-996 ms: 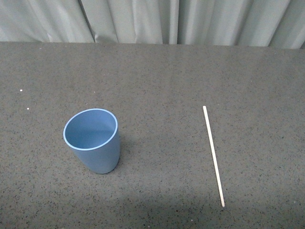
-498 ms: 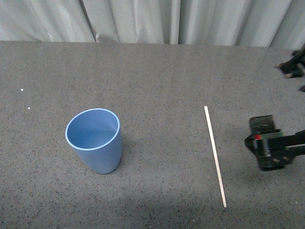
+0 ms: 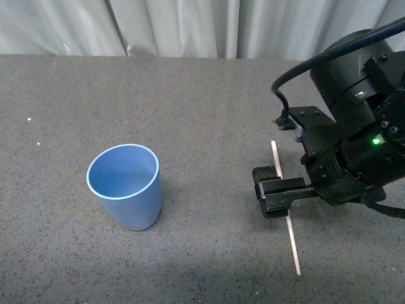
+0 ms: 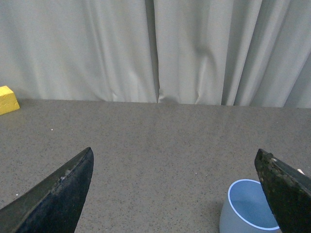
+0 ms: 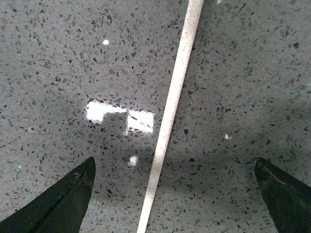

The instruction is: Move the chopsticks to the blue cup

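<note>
The blue cup (image 3: 124,187) stands upright and empty at the left middle of the dark speckled table. It also shows in the left wrist view (image 4: 245,213), beside one finger. The chopstick (image 3: 293,244) lies flat on the table at the right, pointing away from me. My right gripper (image 3: 264,190) is open and hovers low over the chopstick's middle, hiding part of it. In the right wrist view the chopstick (image 5: 170,116) runs between the spread fingers of the gripper (image 5: 175,160), nearer one of them. My left gripper (image 4: 174,160) is open and empty, and is out of the front view.
A grey curtain (image 3: 202,25) hangs behind the table's far edge. A yellow block (image 4: 7,99) lies at the table's far edge in the left wrist view. The table (image 3: 202,101) is dark speckled stone.
My right arm has come in from the right edge and now hangs over the chopstick's middle. The cup and the chopstick have not moved.
</note>
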### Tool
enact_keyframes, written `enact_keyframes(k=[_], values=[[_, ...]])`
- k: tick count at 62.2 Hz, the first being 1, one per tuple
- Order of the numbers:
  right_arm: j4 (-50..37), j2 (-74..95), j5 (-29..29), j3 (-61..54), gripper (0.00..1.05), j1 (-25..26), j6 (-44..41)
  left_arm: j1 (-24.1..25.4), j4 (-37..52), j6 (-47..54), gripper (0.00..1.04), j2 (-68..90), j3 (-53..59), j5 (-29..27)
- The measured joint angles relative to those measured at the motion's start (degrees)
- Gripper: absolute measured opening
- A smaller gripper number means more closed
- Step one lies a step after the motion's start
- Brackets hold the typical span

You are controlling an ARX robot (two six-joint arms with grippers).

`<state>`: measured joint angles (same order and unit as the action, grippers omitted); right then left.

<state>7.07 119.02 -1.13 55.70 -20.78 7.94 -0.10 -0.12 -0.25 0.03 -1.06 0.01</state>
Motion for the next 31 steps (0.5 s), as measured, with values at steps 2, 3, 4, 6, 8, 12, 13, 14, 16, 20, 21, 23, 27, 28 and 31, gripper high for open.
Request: enact_keyframes(k=[2,3,4,6,8,12,13,14,16,20,21,23,27,28,31], values=[[0.46,0.63,0.0,0.59,0.89,-0.13,0.07,0.0,0.0,0.02,0.98,0.0,0.0,-0.02],[0.72,0.98,0.04,0.94,0.86,-0.22,0.04,0.0,0.0,0.0,0.98,0.0,0.0,-0.02],[0.85,1.2,0.13,1.11,0.84,-0.24,0.04,-0.02,0.0,0.0,0.98,0.0,0.0,-0.02],[1.22,1.68,0.44,1.64,0.79,-0.39,0.02,0.0,0.0,0.0,0.98,0.0,0.0,-0.02],[1.38,2.05,0.48,1.95,0.75,-0.48,0.04,0.0,0.0,0.0,0.98,0.0,0.0,-0.02],[1.79,2.67,1.11,2.67,0.64,-0.74,0.07,0.0,0.0,0.0,0.98,0.0,0.0,-0.02],[1.84,2.78,1.11,2.78,0.63,-0.79,0.07,-0.02,0.0,0.0,0.98,0.0,0.0,-0.02],[1.9,2.86,1.11,2.91,0.61,-0.81,0.09,0.0,0.0,0.0,0.98,0.0,0.0,-0.02],[2.19,3.08,1.29,3.28,0.56,-0.87,0.28,-0.02,0.0,0.0,0.98,0.0,0.0,-0.02],[2.67,3.5,2.03,3.91,0.41,-1.03,0.79,0.0,0.0,0.0,0.98,0.0,0.0,0.0],[2.89,3.61,2.01,4.09,0.38,-1.03,0.98,0.0,0.0,0.0,0.98,0.0,0.0,-0.02],[3.08,3.67,2.1,4.26,0.34,-1.03,1.14,0.0,0.0,0.0,0.98,0.0,0.0,-0.02],[3.23,3.87,2.14,4.59,0.24,-1.03,1.46,-0.02,0.0,0.0,0.98,0.0,0.0,-0.02],[3.28,3.89,2.14,4.59,0.22,-1.03,1.53,0.0,0.0,0.0,0.98,0.0,0.0,-0.02],[3.41,3.89,2.19,4.66,0.15,-1.03,1.62,0.0,0.0,0.0,0.98,0.0,0.0,-0.02]])
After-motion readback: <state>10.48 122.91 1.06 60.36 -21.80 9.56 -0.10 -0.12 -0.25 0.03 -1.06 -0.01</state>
